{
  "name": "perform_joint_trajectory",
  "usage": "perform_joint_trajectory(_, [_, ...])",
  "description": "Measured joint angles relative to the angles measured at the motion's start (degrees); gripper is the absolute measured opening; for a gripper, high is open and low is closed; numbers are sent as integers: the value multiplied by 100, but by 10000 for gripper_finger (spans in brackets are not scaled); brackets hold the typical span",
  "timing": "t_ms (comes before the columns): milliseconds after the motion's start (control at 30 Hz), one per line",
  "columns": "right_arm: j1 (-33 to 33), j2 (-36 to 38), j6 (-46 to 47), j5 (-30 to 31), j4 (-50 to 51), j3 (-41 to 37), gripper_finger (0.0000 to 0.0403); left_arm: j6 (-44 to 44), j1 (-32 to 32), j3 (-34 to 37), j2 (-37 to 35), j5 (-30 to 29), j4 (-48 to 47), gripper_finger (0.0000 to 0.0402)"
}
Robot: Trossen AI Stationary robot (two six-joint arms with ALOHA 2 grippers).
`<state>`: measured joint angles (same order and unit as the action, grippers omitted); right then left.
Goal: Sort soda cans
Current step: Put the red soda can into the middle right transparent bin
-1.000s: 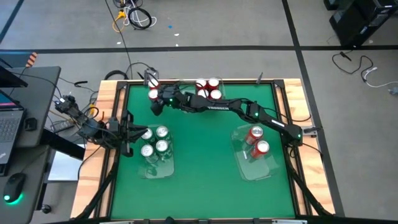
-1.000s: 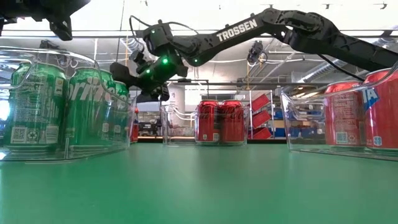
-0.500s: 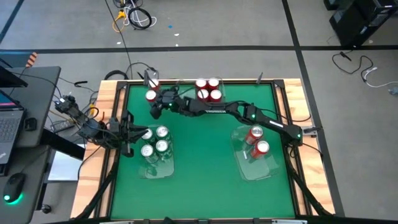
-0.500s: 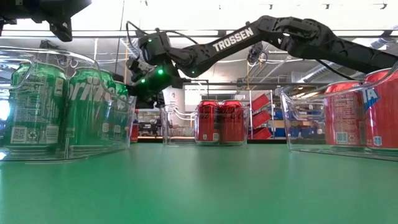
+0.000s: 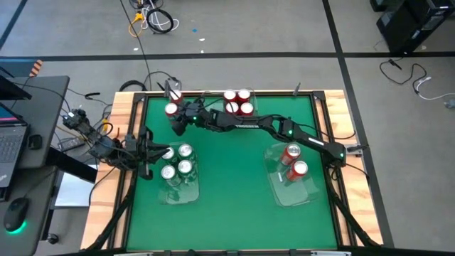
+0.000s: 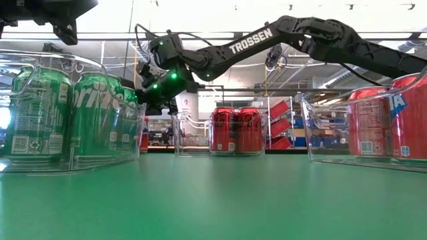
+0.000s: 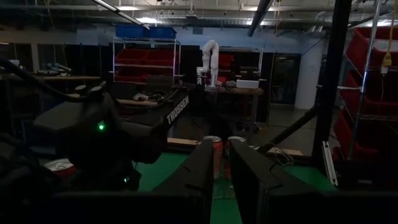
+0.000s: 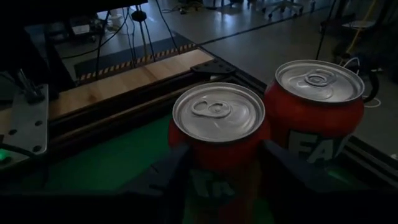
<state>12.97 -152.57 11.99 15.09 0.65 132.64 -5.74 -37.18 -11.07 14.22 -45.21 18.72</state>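
- A red soda can (image 8: 219,134) stands upright at the far left corner of the green table (image 5: 234,178), its silver top showing; the right wrist view has it set between the right gripper's two dark fingers (image 8: 165,180), which bracket its body on both sides.
- Whether those fingers press the can's wall cannot be told; they stand partly apart.
- A second red can (image 8: 316,112) stands just beside the first, nearer the table's wooden rim (image 8: 118,87).
- From above, the right gripper (image 5: 175,119) lies over that corner pair (image 5: 173,107), its arm stretched across the table from the right side.
- Four more red cans (image 5: 238,102) stand grouped at the far edge, mid-table, inside a clear tray (image 6: 220,133).
- Two red cans (image 5: 292,160) sit in a clear plastic tray (image 5: 291,193) on the right side of the table.
- Four green cans (image 5: 178,162) fill the far end of a matching tray (image 5: 181,195) on the left side; the low view shows their bodies upright behind the tray's clear wall (image 6: 100,160).
- The left gripper (image 5: 158,152) waits at the table's left edge just beside the green cans, its fingers (image 7: 249,180) nearly closed with only a thin gap and nothing between them.
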Motion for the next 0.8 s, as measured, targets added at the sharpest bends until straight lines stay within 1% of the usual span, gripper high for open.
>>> perform_joint_trajectory(67, [-14, 9, 0, -14, 48, 0, 153, 23, 0, 0, 0, 0, -2, 56])
perform_joint_trajectory(167, [-50, 11, -6, -14, 348, 85, 145, 37, 0, 0, -2, 0, -2, 56])
perform_joint_trajectory(233, [-93, 10, -101, -82, 802, 220, 144, 38, -1, 0, -2, 1, -8, 56])
perform_joint_trajectory(367, [-217, 102, 8, -35, 1117, 221, 158, 39, -1, 0, -2, 2, -28, 56])
perform_joint_trajectory(467, [-278, 151, 48, -41, 1006, 221, 192, 40, 0, 2, -2, 2, -32, 56])
perform_joint_trajectory(633, [-292, 173, 237, 282, 246, 232, 284, 44, -1, 2, -2, 7, -28, 56])
perform_joint_trajectory(733, [-206, 51, 454, 278, 15, 238, 336, 44, 0, 2, -2, 9, -30, 56])
perform_joint_trajectory(800, [-168, -107, 411, 209, -223, 229, 361, 44, 1, 2, -2, 9, -30, 56])
